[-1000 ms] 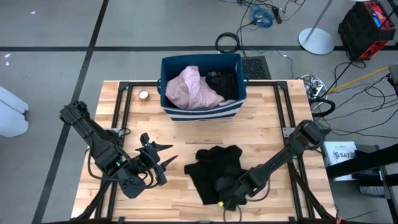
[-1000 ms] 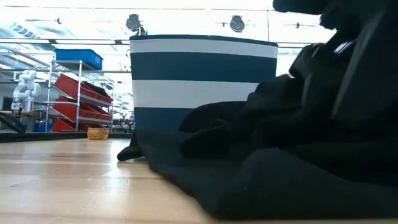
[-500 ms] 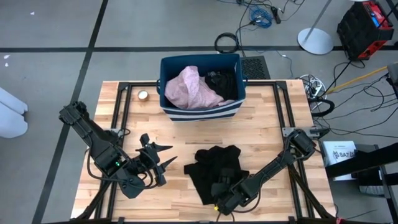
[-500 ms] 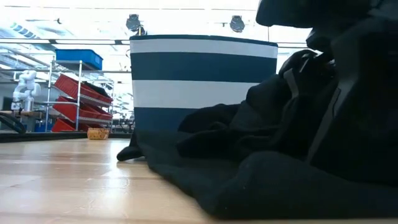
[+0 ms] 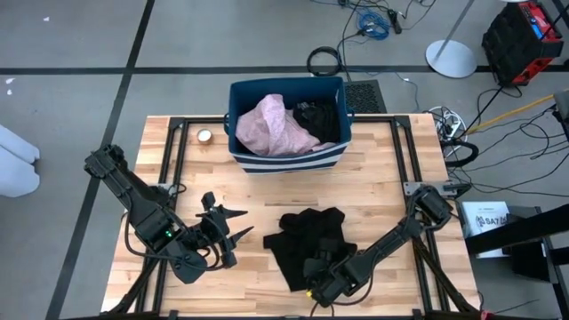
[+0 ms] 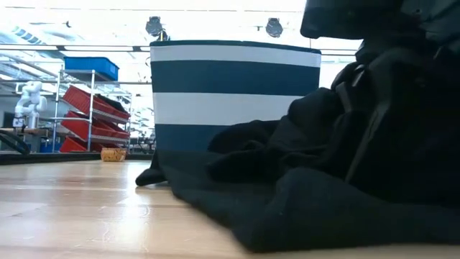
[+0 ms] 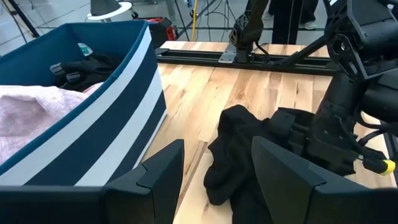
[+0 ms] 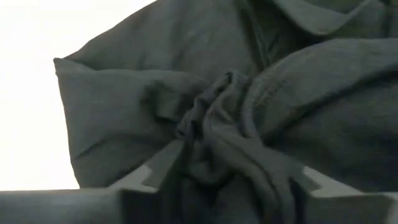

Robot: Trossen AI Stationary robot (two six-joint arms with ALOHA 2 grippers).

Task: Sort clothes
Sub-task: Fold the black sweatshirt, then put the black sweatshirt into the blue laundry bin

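The left hand [image 5: 233, 233] waits with fingers apart over the bare surface [image 5: 373, 169], while the right hand [image 5: 322, 271] pinches a bunched fold of the black garment [image 5: 307, 238] lying mid-surface, a thin bite that could slip free when lifted.

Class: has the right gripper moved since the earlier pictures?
Yes. The right gripper has moved down onto the black garment.

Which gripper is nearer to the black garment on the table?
The right. The right gripper is down on the black garment, its fingers around a bunched fold. The left gripper hovers beside it, open, not touching.
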